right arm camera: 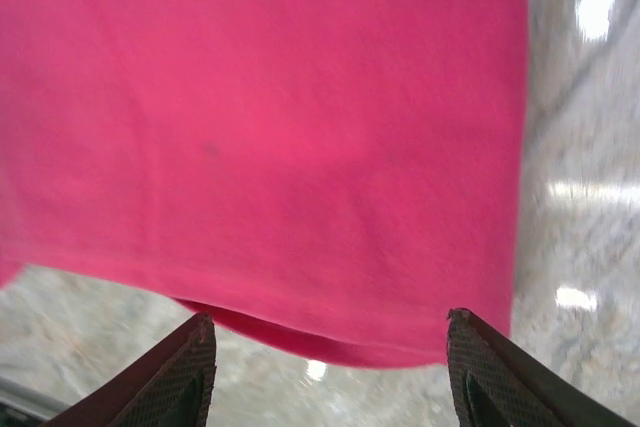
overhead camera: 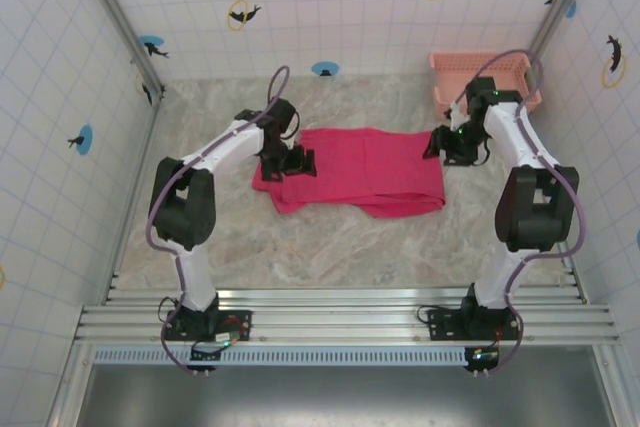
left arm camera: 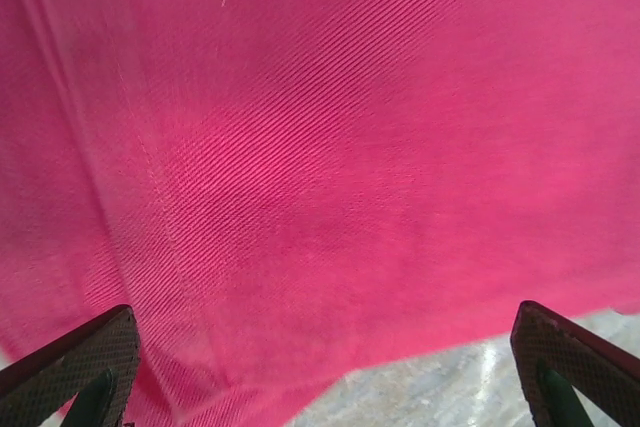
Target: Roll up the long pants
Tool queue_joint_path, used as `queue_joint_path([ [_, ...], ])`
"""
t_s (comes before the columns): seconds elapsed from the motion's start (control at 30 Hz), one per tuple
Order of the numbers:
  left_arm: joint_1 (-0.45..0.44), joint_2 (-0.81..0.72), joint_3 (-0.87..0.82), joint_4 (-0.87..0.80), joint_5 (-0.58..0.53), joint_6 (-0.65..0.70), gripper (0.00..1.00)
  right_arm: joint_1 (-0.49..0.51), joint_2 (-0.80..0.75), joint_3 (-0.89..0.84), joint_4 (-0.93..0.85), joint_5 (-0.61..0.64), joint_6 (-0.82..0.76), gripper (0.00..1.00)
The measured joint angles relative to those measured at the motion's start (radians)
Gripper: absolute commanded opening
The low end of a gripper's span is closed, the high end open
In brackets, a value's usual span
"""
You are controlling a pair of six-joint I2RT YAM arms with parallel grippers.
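The long pants point(overhead camera: 360, 172) lie folded flat on the marble table, a bright pink-red slab of fabric. My left gripper point(overhead camera: 293, 160) hovers over their left end, open. In the left wrist view the pants point(left arm camera: 300, 147) spread under my left gripper point(left arm camera: 320, 377), whose fingertips point(left arm camera: 85, 362) stand wide apart with nothing between them. My right gripper point(overhead camera: 441, 144) is at the pants' right end. In the right wrist view the folded edge of the pants point(right arm camera: 280, 147) lies just ahead of my right gripper point(right arm camera: 330, 367), and its fingertips point(right arm camera: 185, 372) stand apart over bare table.
A salmon-pink lattice basket point(overhead camera: 484, 77) stands at the back right corner, just behind the right arm. Tiled walls close in the table point(overhead camera: 330, 247) on three sides. Bare marble lies in front of the pants, toward the arm bases.
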Motion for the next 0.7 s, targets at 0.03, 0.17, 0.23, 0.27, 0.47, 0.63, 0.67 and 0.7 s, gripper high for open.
queue_joint_path([
  [0.03,-0.002,0.021,-0.010,0.004,0.007,-0.011,0.97,-0.002,0.001,-0.034,0.000,0.004,-0.009,0.63],
  [0.17,-0.016,0.055,-0.014,0.013,0.025,-0.046,0.97,-0.006,0.029,-0.088,0.027,0.026,-0.039,0.63],
  [0.23,-0.029,0.055,-0.013,0.022,0.027,-0.061,0.98,-0.006,0.056,-0.089,0.051,0.035,-0.050,0.62],
  [0.27,-0.032,0.058,-0.014,0.027,0.030,-0.070,0.98,-0.006,0.076,-0.089,0.064,0.038,-0.055,0.61],
  [0.47,-0.040,0.100,0.000,0.042,0.057,-0.128,0.97,-0.006,0.220,-0.071,0.098,0.035,-0.079,0.49],
  [0.63,-0.034,0.167,0.103,-0.031,0.054,-0.168,0.97,0.006,0.231,-0.053,0.098,0.063,-0.082,0.41],
  [0.67,-0.031,0.185,0.131,-0.045,0.054,-0.180,0.97,0.016,0.231,-0.053,0.095,0.076,-0.083,0.41],
  [0.7,-0.026,0.198,0.151,-0.053,0.054,-0.191,0.97,0.026,0.231,-0.053,0.092,0.089,-0.082,0.41],
])
